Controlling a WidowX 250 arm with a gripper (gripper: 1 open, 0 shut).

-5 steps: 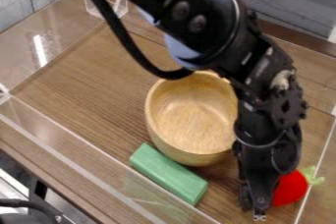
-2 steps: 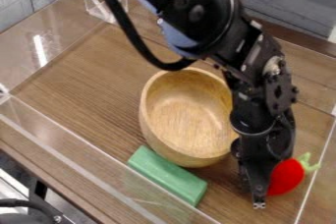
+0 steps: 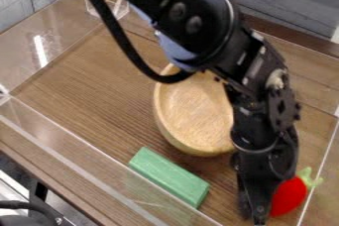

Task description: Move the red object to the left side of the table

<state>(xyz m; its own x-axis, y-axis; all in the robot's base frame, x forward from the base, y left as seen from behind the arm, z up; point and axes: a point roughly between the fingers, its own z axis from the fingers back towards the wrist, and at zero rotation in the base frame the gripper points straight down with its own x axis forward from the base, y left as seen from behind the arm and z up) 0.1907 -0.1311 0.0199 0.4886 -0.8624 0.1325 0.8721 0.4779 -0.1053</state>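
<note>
The red object (image 3: 295, 193), a small round toy with a light-green tip, lies near the table's (image 3: 93, 91) front right corner. My black gripper (image 3: 261, 198) points down right beside it, on its left and touching or nearly touching it. The fingers blur into one dark mass, so I cannot tell whether they are open or shut, or whether they hold the toy. The arm rises from there up to the upper left and hides part of the toy's left side.
A wooden bowl (image 3: 196, 121) stands just left of and behind the gripper, partly covered by the arm. A flat green block (image 3: 169, 175) lies in front of the bowl. Low clear acrylic walls (image 3: 54, 131) edge the tabletop.
The red object sat slightly higher 0.4 s ago and is now lower, near the front edge. The gripper has dropped with it and the wrist has turned a little.
</note>
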